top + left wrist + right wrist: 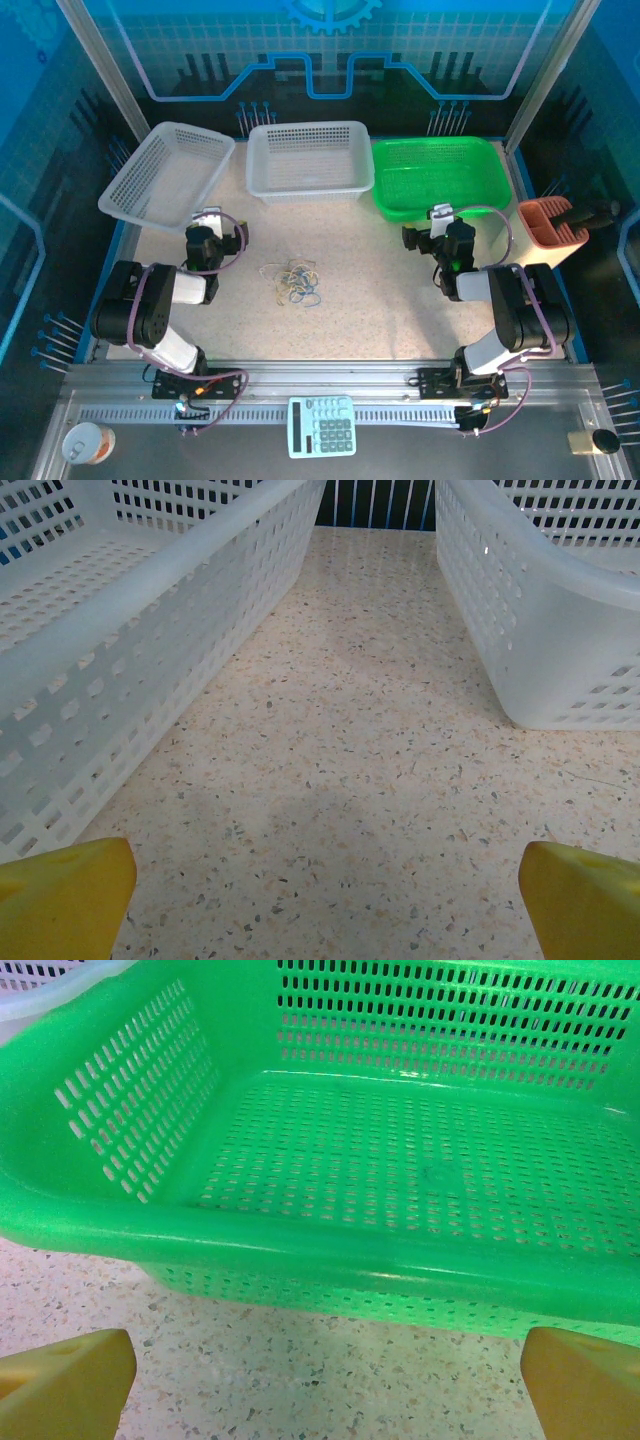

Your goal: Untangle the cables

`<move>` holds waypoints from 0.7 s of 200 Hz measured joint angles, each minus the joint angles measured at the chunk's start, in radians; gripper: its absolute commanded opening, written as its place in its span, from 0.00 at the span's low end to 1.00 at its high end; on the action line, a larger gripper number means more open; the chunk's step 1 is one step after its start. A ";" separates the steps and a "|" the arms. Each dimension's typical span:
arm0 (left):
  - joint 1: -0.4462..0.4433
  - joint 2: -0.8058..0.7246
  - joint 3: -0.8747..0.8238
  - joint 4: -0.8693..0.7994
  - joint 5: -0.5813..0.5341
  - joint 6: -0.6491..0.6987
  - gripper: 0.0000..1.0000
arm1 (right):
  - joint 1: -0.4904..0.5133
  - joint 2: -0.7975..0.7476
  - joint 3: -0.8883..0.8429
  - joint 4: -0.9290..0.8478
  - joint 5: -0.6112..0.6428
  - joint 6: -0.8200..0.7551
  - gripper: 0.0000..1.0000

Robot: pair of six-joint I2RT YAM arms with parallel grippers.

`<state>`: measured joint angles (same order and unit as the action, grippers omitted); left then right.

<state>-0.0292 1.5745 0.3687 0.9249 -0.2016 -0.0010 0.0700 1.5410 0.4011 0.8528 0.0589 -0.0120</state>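
The cables (295,281) lie in a small tangled heap of thin blue, yellow-tan and pale loops on the speckled table, midway between the two arms. My left gripper (208,220) sits to the left of the heap and apart from it, pointing at the gap between the two white baskets. Its yellow fingers (70,895) stand wide open over bare table. My right gripper (441,214) is to the right of the heap, facing the green basket (400,1160). It is open too, with only bare table between its fingers (65,1380).
Three baskets line the back: a tilted white basket (165,175), a white basket (308,160) and the green basket (438,175). An orange holder (550,228) stands at the right. A calculator (322,425) lies on the near rail.
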 measured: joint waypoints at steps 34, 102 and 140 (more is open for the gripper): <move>0.000 0.000 0.000 0.000 0.000 0.000 0.99 | 0.000 0.000 0.000 0.000 0.000 0.000 1.00; 0.001 -0.100 0.049 -0.150 0.047 0.001 0.99 | -0.006 -0.143 0.025 -0.157 -0.014 0.001 1.00; -0.001 -0.299 0.090 -0.319 0.031 -0.021 0.99 | -0.006 -0.369 0.054 -0.296 0.046 0.068 1.00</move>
<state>-0.0299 1.2758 0.4587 0.6056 -0.1707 -0.0216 0.0643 1.1725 0.4553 0.5571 0.1047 0.0563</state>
